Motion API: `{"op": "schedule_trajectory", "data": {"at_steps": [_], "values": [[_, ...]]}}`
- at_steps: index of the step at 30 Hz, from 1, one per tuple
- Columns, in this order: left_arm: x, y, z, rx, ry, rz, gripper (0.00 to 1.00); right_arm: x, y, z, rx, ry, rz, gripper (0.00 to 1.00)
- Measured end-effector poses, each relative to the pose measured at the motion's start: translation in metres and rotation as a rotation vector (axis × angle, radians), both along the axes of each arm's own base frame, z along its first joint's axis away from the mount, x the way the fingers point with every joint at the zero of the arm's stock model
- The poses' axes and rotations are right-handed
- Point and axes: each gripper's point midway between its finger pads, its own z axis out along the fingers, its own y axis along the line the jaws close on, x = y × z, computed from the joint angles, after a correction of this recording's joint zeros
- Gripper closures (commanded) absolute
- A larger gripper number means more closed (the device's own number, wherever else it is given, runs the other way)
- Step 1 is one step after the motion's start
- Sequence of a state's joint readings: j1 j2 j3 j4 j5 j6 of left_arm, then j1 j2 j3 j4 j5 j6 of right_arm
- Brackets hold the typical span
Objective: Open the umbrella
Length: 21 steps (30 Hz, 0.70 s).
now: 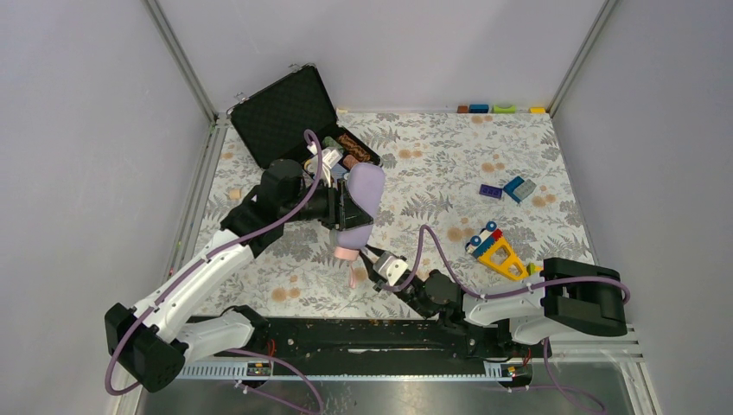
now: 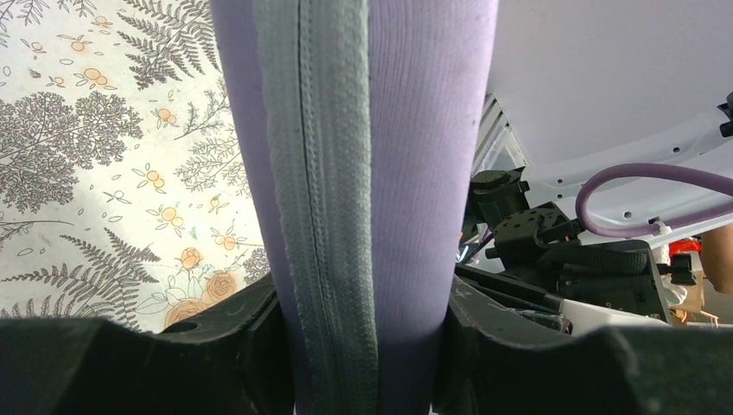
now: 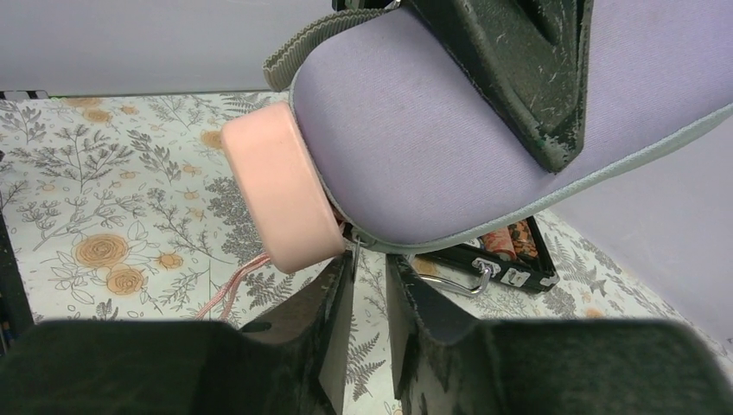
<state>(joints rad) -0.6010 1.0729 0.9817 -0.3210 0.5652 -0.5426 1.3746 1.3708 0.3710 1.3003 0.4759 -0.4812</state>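
**Umbrella sheathed, only the handle showing**

The umbrella (image 3: 277,194) is folded shut inside a lilac sleeve (image 1: 363,194). It is raised above the floral counter (image 1: 484,147) with the handle end pointing down toward the near edge. Its rounded pale pink handle (image 1: 346,252) and a thin pink cord (image 3: 226,296) protrude; the canopy seems wholly hidden.

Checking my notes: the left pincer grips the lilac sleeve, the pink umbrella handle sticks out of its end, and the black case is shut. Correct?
No: the black case stands open, as the top external view shows. The left pincer does grip the lilac sleeve, the pink umbrella handle at its end.
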Motion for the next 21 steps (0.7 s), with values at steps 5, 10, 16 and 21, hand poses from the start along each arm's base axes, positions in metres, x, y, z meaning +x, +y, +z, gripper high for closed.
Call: {"op": "schedule_trajectory", "data": {"at_steps": [5,10,16,21], "values": [[0.0003,-0.0002,-0.0015,0.003,0.005,0.0,0.88,0.0019,-0.0019,0.0,-0.007,-0.007,-0.015,1.0],[0.0003,-0.0003,-0.0012,0.002,0.004,-0.001,0.88,0.001,-0.0019,-0.0002,-0.008,-0.007,-0.017,1.0],[0.0001,-0.0003,-0.0012,0.002,0.004,-0.002,0.89,0.0005,-0.0025,0.0002,-0.004,-0.004,-0.024,1.0],[0.0001,-0.0004,-0.0009,0.001,0.004,-0.002,0.95,0.0019,-0.005,-0.0004,0.009,0.015,-0.046,1.0]]}}
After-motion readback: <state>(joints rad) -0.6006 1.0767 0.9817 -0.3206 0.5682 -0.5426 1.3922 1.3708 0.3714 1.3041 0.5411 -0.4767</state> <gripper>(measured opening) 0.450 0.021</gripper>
